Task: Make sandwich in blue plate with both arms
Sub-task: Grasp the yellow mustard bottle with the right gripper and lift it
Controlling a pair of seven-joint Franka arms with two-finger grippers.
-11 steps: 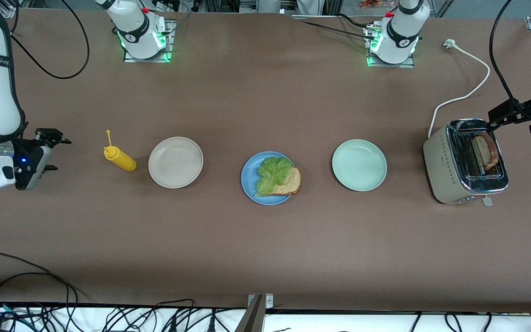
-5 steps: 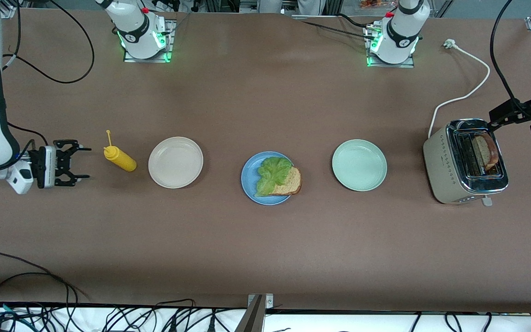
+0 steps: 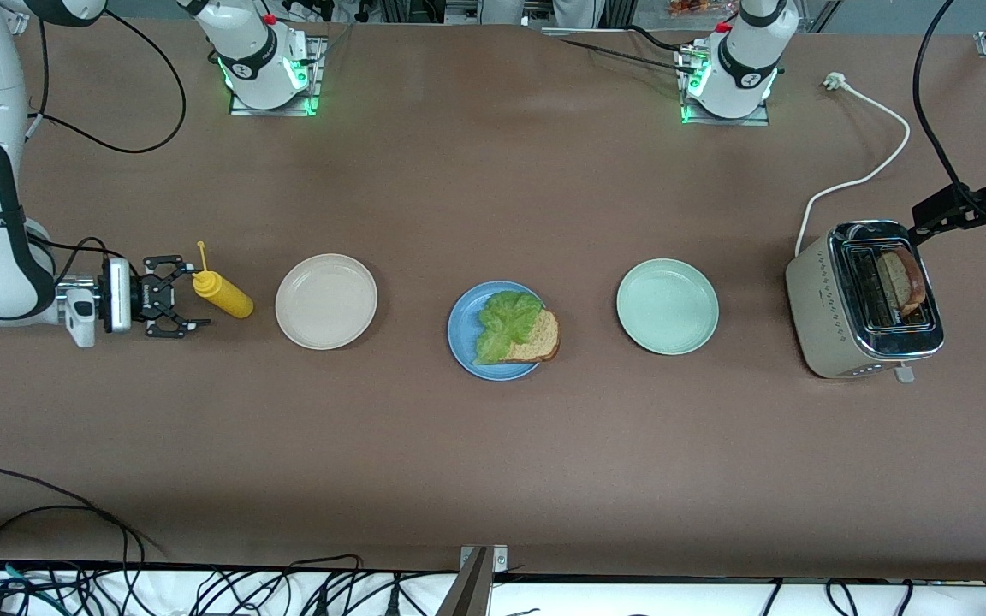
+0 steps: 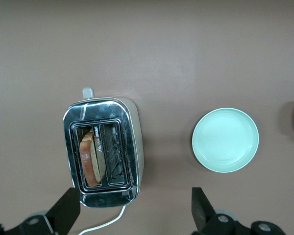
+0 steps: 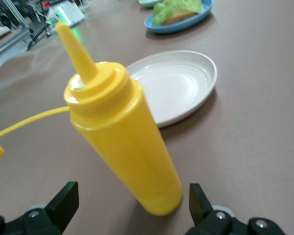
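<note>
The blue plate [image 3: 462,329] sits mid-table with one brown bread slice [image 3: 537,339] on it and a green lettuce leaf [image 3: 503,323] on top of the slice. A second bread slice [image 3: 899,282] stands in a slot of the toaster [image 3: 827,299]; it also shows in the left wrist view [image 4: 90,155]. My left gripper [image 3: 929,218] is open and empty, up over the toaster's plug-side end, as the left wrist view [image 4: 132,215] shows. My right gripper [image 3: 187,295] is open and slanted down toward the table, its fingers on either side of a yellow squeeze bottle [image 3: 223,293], not closed on it.
The yellow bottle [image 5: 122,142] stands upright with its cap strap hanging loose. A cream-white plate [image 3: 326,301] lies beside it toward the blue plate. A pale green plate [image 3: 667,306] lies between the blue plate and the toaster. The toaster's white cord [image 3: 874,128] runs toward the left arm's base.
My right arm has swung in from the table's end, turned its gripper to a downward slant and brought it up to the yellow bottle. The left gripper has hardly moved.
</note>
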